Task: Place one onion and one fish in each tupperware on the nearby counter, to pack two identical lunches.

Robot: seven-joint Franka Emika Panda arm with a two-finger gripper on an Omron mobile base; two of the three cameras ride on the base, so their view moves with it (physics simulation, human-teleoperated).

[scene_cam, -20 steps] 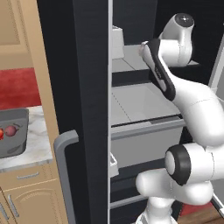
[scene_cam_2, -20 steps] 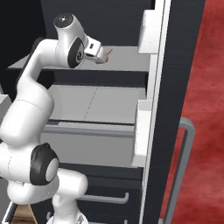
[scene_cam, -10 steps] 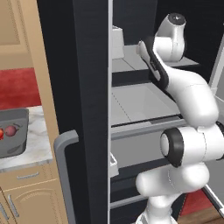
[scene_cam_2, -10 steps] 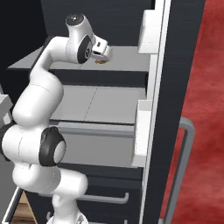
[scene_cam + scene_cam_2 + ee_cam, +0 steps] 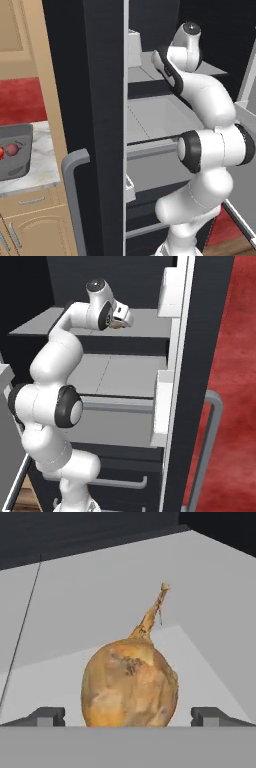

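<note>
A yellow-brown onion (image 5: 130, 684) with a long dry tip stands on the grey fridge shelf (image 5: 100, 587), right between my open gripper (image 5: 129, 717) fingertips (image 5: 47, 716), which do not touch it. From the right base view the gripper (image 5: 121, 318) reaches over the upper shelf with the onion (image 5: 116, 325) just under it. On the counter at the far left lies the dark grey tupperware (image 5: 20, 167), holding a purplish-red onion (image 5: 14, 149) and a red fish (image 5: 1, 151).
The fridge stands open, with the dark door edge (image 5: 100, 100) and its grey handle (image 5: 75, 200) between the arm and the marble counter (image 5: 45, 150). White door bins (image 5: 170, 286) hang to the right of the shelves. A lower shelf (image 5: 130, 376) lies beneath.
The arm has stretched deeper over the upper fridge shelf, bringing the hand closer to the yellow-brown onion. The jaws stayed open.
</note>
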